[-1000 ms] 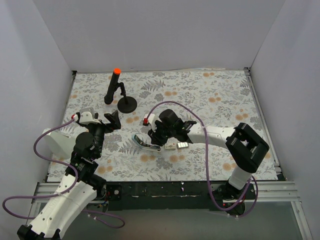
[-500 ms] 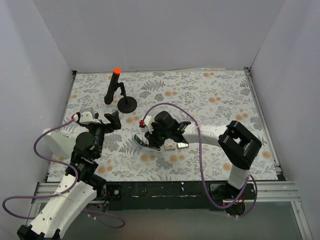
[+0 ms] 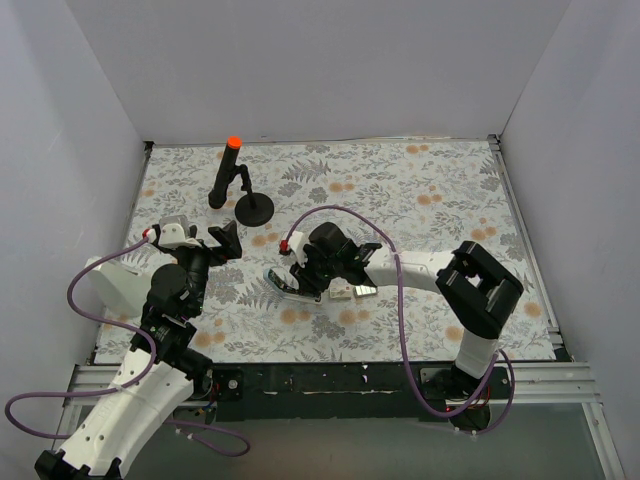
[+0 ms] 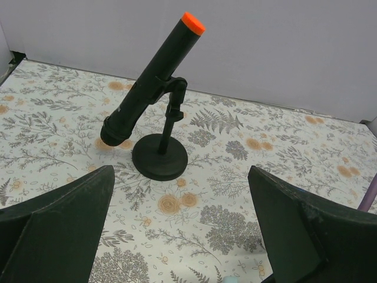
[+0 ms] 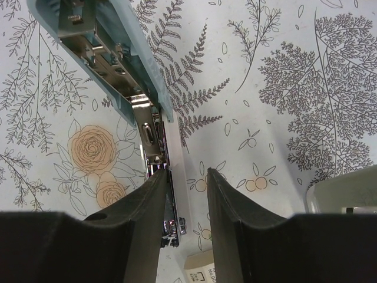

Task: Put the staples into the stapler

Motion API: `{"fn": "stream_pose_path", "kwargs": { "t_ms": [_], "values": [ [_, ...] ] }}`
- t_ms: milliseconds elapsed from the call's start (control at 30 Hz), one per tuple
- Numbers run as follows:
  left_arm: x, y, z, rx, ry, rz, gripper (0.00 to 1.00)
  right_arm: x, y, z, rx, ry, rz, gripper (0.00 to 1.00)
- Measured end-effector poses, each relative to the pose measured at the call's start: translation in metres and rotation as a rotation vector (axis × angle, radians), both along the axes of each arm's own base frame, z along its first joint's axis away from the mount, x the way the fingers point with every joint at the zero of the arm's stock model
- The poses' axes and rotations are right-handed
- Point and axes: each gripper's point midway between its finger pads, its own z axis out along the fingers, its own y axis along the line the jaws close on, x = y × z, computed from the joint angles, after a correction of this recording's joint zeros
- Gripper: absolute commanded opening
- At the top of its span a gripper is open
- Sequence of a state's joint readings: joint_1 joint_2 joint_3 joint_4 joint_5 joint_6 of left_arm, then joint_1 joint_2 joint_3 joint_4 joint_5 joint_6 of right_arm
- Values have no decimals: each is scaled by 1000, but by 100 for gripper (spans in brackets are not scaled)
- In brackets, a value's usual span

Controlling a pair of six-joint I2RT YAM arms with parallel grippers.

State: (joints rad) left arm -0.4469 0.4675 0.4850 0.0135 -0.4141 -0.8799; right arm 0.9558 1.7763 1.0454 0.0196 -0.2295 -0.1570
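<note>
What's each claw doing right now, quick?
Left claw: wide open, empty.
Right claw: half closed over the open stapler; a grip cannot be told.

Stapler (image 5: 118, 65) lies on table (image 3: 450, 200), front end btwn R gripper (image 5: 185, 177) fingers. Staples box (image 5: 203, 268) just beside them. Stand (image 4: 160, 156) ahead of L gripper (image 4: 181, 177), well apart.

Black tube with an orange tip (image 3: 224, 175), tilted on a thin arm above a round black base (image 3: 254, 209), standing near the far left of the floral-patterned surface (image 3: 420, 190), plain white walls (image 3: 320, 70) on three sides
</note>
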Motion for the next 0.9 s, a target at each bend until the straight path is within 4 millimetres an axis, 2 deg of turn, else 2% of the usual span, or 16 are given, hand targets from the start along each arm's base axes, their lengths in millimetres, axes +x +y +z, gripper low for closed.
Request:
{"fn": "stream_pose_path", "kwargs": {
  "t_ms": [133, 200, 300, 433, 500, 600, 800, 900],
  "values": [
    [0, 0, 0, 0, 0, -1, 98, -1, 0, 2, 2, 0, 1, 42],
    [0, 0, 0, 0, 0, -1, 98, -1, -1, 10, 14, -9, 1, 41],
    [0, -1, -1, -3, 2, -6, 98, -4, -4, 33, 77, -52, 11, 41],
    [3, -10, -11, -8, 47, -41, 98, -19, -19, 69, 221, -141, 56, 48],
    [5, -17, -18, -20, 83, -65, 98, -24, -24, 73, 260, -153, 74, 52],
    [6, -29, -32, -55, 146, -114, 98, -30, -35, 66, 284, -164, 106, 53],
    [3, -51, -59, -161, 278, -187, 98, -45, -56, 32, 307, -189, 151, 49],
    [2, -59, -75, -195, 352, -209, 96, -48, -61, 25, 338, -203, 157, 47]
  ]
}}
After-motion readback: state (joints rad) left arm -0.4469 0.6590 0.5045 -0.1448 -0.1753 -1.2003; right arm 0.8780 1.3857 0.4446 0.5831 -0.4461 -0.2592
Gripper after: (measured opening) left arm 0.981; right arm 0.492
